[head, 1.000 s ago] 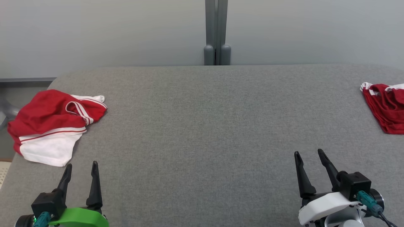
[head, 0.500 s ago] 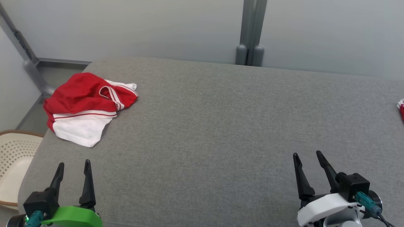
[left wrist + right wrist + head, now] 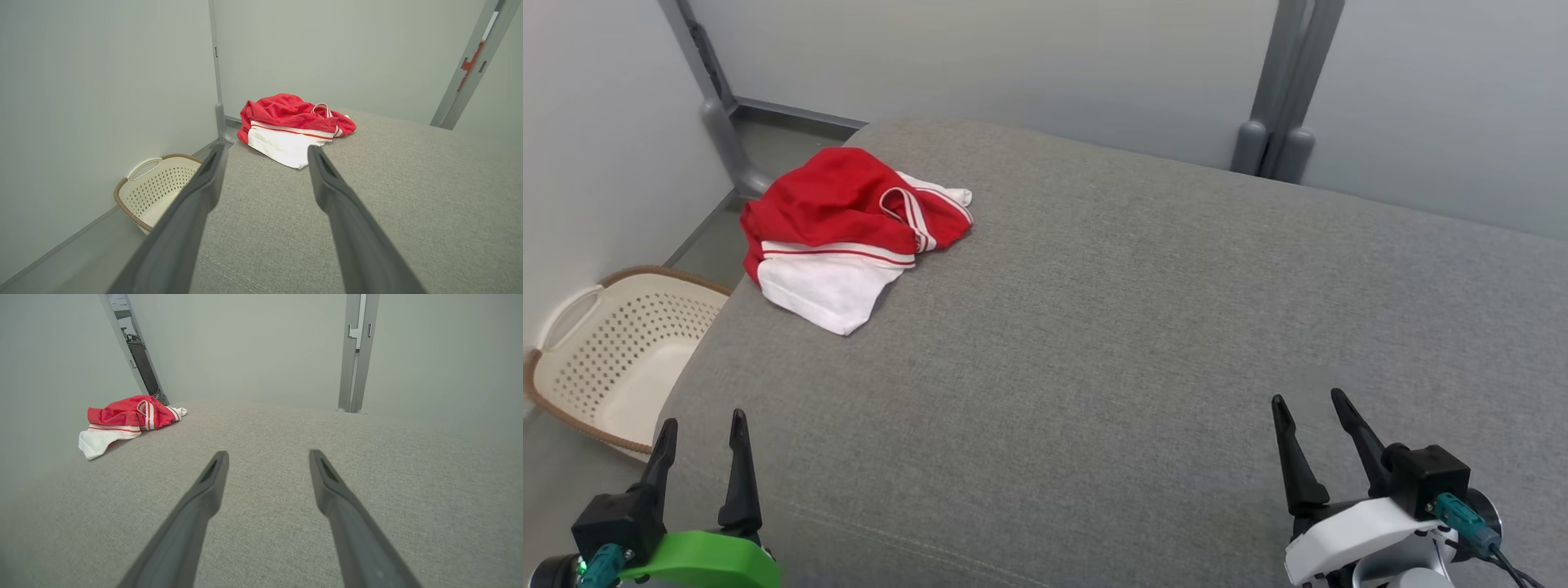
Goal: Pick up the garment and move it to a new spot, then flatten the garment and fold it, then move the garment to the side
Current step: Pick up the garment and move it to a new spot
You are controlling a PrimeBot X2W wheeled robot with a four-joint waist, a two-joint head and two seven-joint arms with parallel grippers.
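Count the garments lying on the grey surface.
1. The red and white garment lies crumpled near the far left corner of the grey surface, close to the edge where the basket stands on the floor. Others may lie outside the pictures.

Even, soft light, faint shadows; wrist views bend at edges, fingers maybe blurred.
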